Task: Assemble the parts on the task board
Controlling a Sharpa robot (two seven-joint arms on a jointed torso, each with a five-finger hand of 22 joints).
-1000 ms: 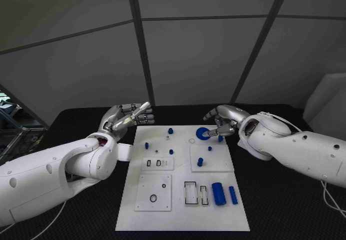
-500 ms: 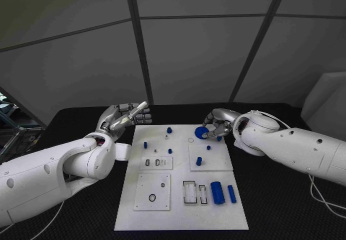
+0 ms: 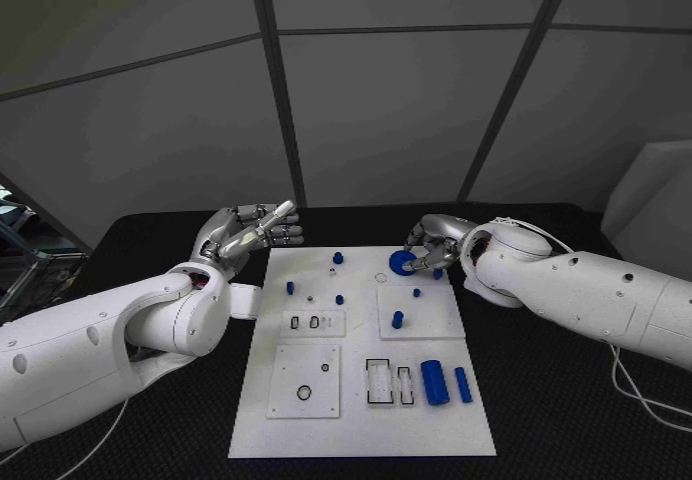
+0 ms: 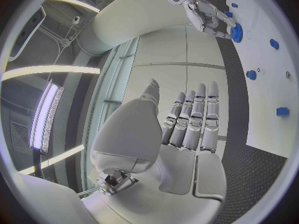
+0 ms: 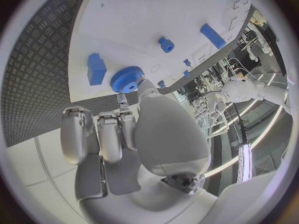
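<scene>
**Right hand holds the blue gear at the far end of the task board**

Places are given relative to the task board [image 3: 368, 350], near edge to far edge. Near edge, right side — two blue cylinders [image 3: 444, 383] lie side by side, long axes running near-to-far, beside two open rectangular slots [image 3: 389, 384]; a black ring [image 3: 304, 394] rests on the left sub-plate. Mid-board — a short blue peg [image 3: 397, 320] stands upright, with smaller blue pegs [image 3: 315, 293] scattered to its left. Far edge, right side — the right hand [image 3: 436, 246] pinches the blue gear [image 3: 405, 264] between thumb and fingertips; the remaining fingers curl beside it. In the right wrist view the gear [image 5: 127, 79] sits directly ahead of the fingertips, flat face toward the board, just beside a blue block [image 5: 96, 68]. Whether it touches the board cannot be told. Off the far left corner, the left hand [image 3: 255, 230] hovers with palm raised, fingers straight and together, gripping nothing.

The right hand is clearly the nearer one to the gear; the coming move probably turns on lowering the gear squarely, bore down, onto its seat.

Compared with one second earlier, the right hand has moved slightly down and the gear has stayed in place; the left hand is unchanged.
</scene>
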